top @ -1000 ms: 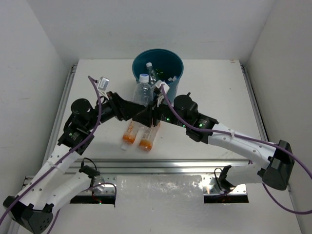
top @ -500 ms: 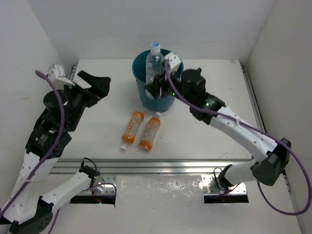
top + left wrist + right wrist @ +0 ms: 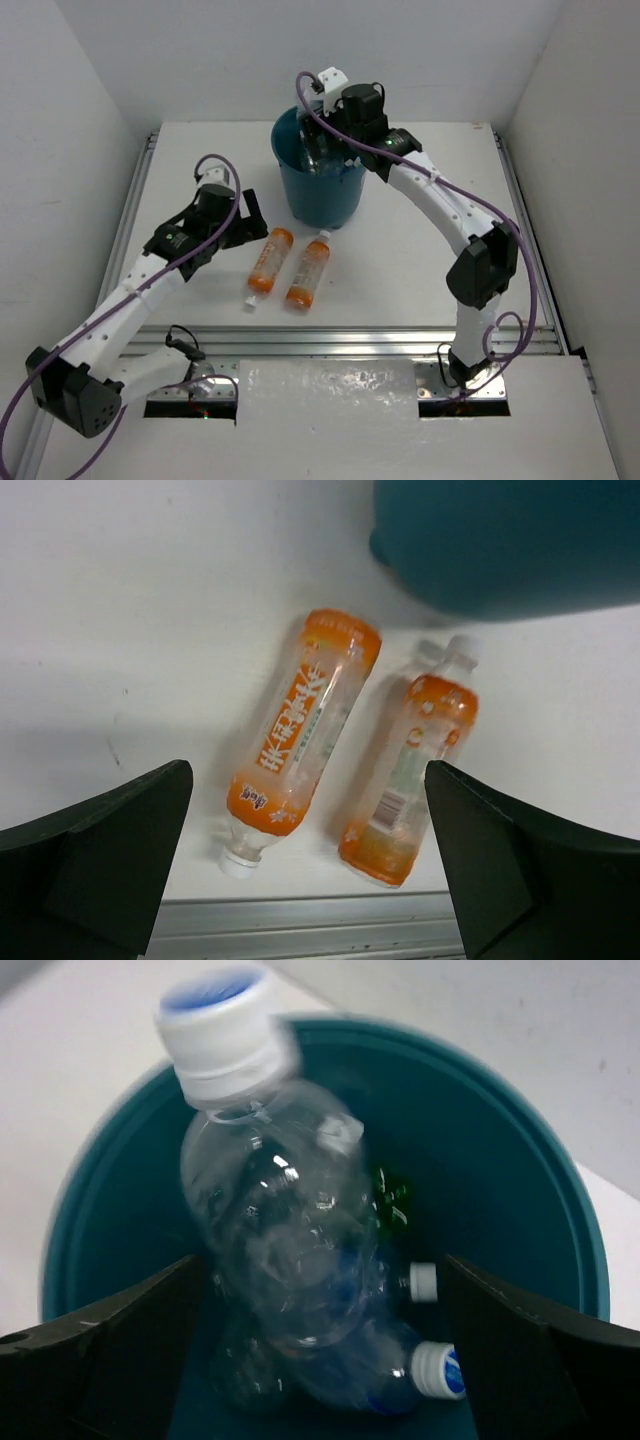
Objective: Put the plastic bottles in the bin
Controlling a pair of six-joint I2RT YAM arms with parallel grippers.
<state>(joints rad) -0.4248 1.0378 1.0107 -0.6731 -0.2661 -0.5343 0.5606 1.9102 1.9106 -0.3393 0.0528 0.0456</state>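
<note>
Swinging back in from the left edge of the table (image 3: 120, 620), the left claw (image 3: 252, 213) now hovers wide open and empty over the left orange bottle (image 3: 300, 730) and the right orange bottle (image 3: 410, 770), which lie side by side just in front of the bin (image 3: 322, 195). The right claw (image 3: 320, 1290) has moved from the bin's near rim to above its mouth. Its jaws are spread clear of the clear bottle (image 3: 270, 1220), which tilts inside the bin above other bottles.

2 btls (image 3: 268, 260) abreast, front of bin (image 3: 318, 195) | more btls (image 3: 270, 1230) inside
</note>
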